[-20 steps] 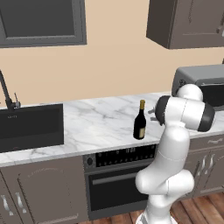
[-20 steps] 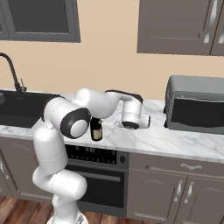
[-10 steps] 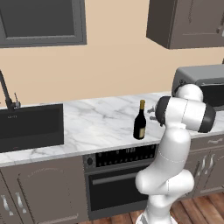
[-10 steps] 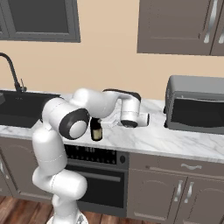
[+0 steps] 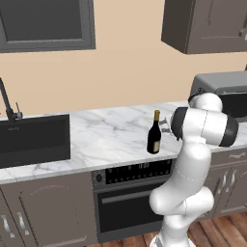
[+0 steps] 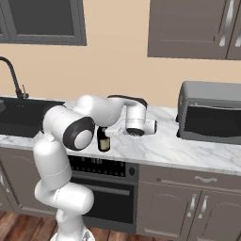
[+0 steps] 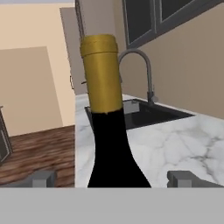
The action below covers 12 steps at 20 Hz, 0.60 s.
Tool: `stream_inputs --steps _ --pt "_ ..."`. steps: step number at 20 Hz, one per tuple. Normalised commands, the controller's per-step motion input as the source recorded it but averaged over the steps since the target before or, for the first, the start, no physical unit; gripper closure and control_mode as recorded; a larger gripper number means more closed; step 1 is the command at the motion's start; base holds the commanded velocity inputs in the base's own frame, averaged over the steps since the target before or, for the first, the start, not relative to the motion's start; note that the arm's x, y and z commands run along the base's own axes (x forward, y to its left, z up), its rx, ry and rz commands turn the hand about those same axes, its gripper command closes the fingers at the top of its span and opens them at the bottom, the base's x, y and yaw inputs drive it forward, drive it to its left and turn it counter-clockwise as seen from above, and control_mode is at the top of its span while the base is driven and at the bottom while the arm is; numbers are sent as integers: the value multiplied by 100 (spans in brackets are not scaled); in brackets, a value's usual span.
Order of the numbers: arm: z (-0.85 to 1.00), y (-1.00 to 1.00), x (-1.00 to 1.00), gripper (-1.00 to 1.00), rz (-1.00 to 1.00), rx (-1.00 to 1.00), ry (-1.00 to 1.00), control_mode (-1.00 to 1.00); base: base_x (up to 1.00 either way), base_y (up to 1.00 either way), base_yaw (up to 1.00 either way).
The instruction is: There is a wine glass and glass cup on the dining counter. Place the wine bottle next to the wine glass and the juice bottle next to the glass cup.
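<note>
1. You're looking at the wine bottle (image 5: 154, 136) standing upright on the marble worktop (image 5: 106, 140), near its front edge, above the oven (image 5: 130, 198).
2. Your gripper (image 7: 113, 178) is sitting level with the bottle's shoulder; in the hand view the two fingertips (image 7: 43, 178) are showing on either side of the dark glass, spread wide and apart from it.
3. So the jaws are standing fully open, holding nothing.
4. In the hand view the gold foil neck (image 7: 101, 74) is rising straight up the middle, with the sink (image 7: 144, 111) and tap (image 7: 140, 70) behind it.
5. In the right base view the arm is reaching across in front of the bottle (image 6: 103, 140), hiding its neck and shoulder; the wrist is lying just right of it.
6. You're seeing the sink (image 5: 34, 140) well left of the bottle and a grey toaster oven (image 6: 212, 113) well right, on the same worktop.
</note>
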Motion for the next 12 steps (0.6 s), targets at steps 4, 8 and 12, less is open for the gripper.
stream_inputs --steps 4,8,12 --pt "-1 4 11 -100 0 -2 0 -100 0 0 0" --pt "-1 0 20 -100 0 0 0 -100 0 0 0" --pt "-1 0 12 -100 0 0 0 -100 0 0 0"
